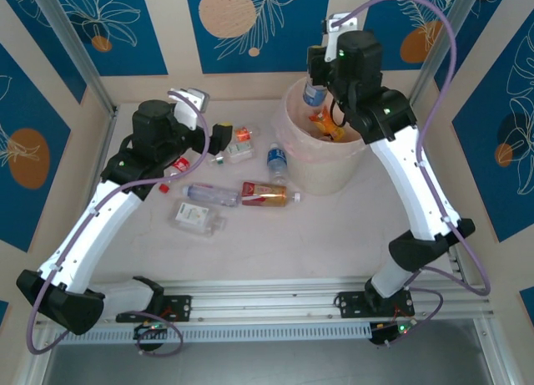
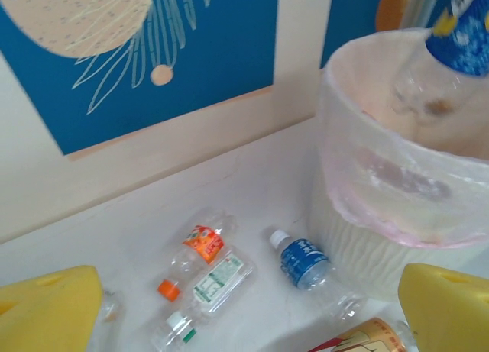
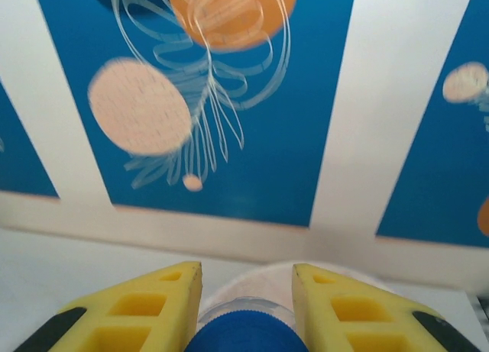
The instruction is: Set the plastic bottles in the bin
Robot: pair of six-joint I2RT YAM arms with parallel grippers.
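Observation:
My right gripper point(image 1: 318, 78) hangs over the bin point(image 1: 327, 174), shut on a blue-labelled plastic bottle point(image 1: 314, 94) just below its blue cap point(image 3: 244, 335). In the left wrist view that bottle point(image 2: 461, 37) hangs neck-up above the bin's lined rim point(image 2: 382, 150). Orange-labelled bottles point(image 1: 328, 126) lie inside the bin. My left gripper point(image 1: 219, 139) stands open above the table, nothing between its yellow fingers point(image 2: 53, 310). Below it lie an orange-labelled bottle point(image 2: 200, 245), a green-labelled bottle point(image 2: 218, 279) and a blue-labelled bottle point(image 2: 306, 262).
More bottles lie mid-table: a clear one with a pink cap point(image 1: 209, 195), a brown-labelled one point(image 1: 269, 193), a flattened clear one point(image 1: 198, 216) and a red-labelled one point(image 1: 180, 163) under the left arm. Patterned walls close the back and sides.

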